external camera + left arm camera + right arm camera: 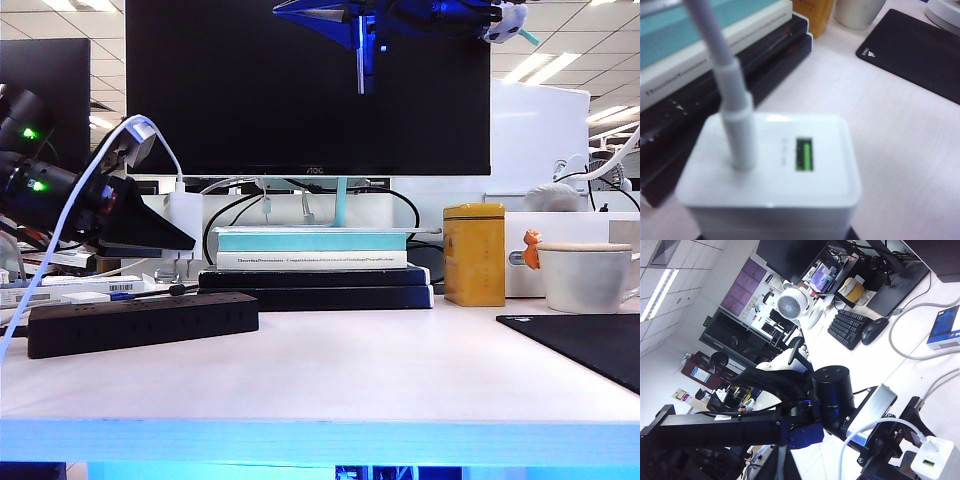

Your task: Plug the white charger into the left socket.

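I saw the power strip (pixel 142 323) lying lengthwise on the counter (pixel 330 370), below my left tool (pixel 170 238), which pinched the white charger (pixel 771 175) upright, cable end up, prongs down. I judged I should square it over the left socket before pressing down. My right tool, raised high, was pressed together

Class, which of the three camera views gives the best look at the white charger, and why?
The left wrist view: the white charger fills the picture, showing its cable and green-lit port. The exterior view shows only part of it behind the left gripper. The right wrist view shows it small in a corner, held by the left gripper.
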`<move>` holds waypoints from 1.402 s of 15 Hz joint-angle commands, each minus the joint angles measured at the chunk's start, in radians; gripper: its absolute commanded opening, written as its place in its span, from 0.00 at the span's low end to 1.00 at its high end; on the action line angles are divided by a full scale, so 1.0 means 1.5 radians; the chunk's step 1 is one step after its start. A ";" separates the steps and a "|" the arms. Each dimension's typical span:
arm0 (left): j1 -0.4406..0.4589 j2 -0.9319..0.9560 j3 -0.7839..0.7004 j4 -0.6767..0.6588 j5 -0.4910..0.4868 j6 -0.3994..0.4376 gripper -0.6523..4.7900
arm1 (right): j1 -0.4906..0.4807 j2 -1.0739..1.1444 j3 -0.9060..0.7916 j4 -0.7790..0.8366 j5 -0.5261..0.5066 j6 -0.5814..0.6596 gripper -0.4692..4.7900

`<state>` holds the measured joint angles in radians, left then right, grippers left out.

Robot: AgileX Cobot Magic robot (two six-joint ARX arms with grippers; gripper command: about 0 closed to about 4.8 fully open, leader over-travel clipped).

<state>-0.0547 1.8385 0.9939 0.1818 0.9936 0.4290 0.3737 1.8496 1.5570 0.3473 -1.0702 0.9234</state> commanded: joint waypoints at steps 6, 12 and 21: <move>0.002 0.043 -0.007 0.060 -0.004 -0.017 0.26 | 0.000 -0.006 0.004 0.014 -0.006 -0.004 0.09; 0.001 0.044 -0.021 0.066 -0.024 -0.010 0.26 | 0.000 -0.006 0.004 0.013 -0.006 -0.008 0.09; -0.004 0.044 -0.040 0.060 -0.074 0.024 0.26 | 0.010 -0.004 0.003 -0.112 0.099 -0.209 0.09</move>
<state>-0.0570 1.9034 0.9360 0.2951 0.9352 0.4358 0.3771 1.8488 1.5570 0.2653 -1.0000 0.7479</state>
